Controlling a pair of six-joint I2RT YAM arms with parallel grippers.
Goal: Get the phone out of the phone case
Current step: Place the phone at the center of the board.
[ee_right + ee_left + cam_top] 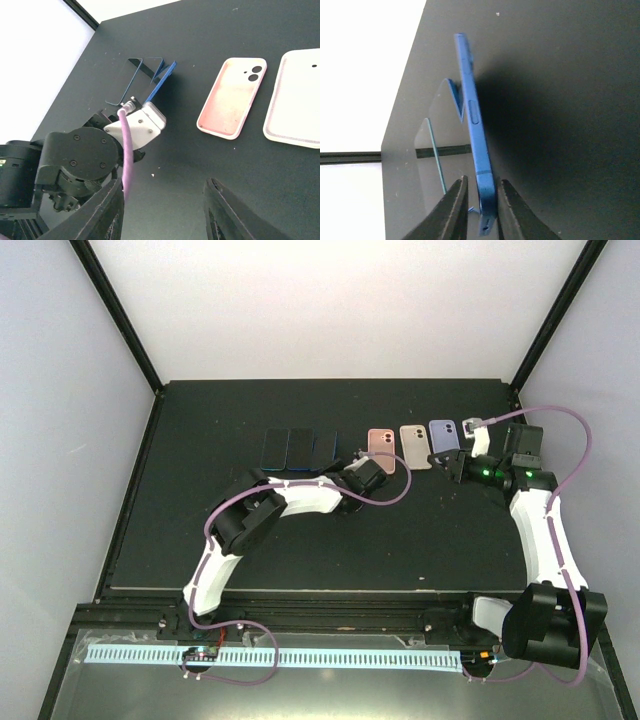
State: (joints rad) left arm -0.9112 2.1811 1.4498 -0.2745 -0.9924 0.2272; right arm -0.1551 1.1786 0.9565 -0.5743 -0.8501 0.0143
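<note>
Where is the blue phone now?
Top view, mid-table: the blue phone stands on edge, pinched in the left gripper, between the flat dark phones and the pink case.

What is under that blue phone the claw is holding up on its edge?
Only black tabletop shows beneath the blue phone; two glossy dark phones lie flat beside it. The left gripper covers its near end.

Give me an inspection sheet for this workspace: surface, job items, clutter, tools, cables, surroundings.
Surface: black mat, no spills seen.
Job's things: blue phone standing on its edge; pink case and white case lying flat, apart.
Clutter: nothing seen.
Tools: left tool shut on the blue phone; right tool open and empty.
Cables: purple cable running off the left wrist.
Surroundings: white walls, black frame posts.
</note>
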